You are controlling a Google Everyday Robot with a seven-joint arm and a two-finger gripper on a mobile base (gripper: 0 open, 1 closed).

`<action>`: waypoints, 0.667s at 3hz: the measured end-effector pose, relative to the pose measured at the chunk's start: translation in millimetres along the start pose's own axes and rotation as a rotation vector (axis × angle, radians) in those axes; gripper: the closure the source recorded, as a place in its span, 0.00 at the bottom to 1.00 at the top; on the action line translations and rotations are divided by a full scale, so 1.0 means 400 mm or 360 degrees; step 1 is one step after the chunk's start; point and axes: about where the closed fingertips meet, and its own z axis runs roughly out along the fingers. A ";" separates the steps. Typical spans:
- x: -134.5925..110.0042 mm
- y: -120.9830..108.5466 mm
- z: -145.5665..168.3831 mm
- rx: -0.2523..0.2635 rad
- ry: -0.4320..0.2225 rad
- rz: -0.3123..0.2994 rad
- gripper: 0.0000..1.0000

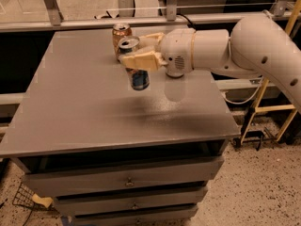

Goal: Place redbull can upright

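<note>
Gripper pinches redbull can near its top (silver lid up), holding it roughly vertical above table for upright placement.

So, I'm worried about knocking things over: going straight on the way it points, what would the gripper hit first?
Probably nothing: the gripper, shut on the redbull can, points leftward in view over the table. The orange can seems just behind that line, but depth is unclear.
</note>
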 end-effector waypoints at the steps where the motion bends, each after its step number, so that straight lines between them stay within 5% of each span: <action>1: 0.035 0.011 -0.011 0.0010 -0.0037 -0.0018 1.00; 2: 0.062 0.015 -0.020 0.0027 -0.0016 -0.0033 1.00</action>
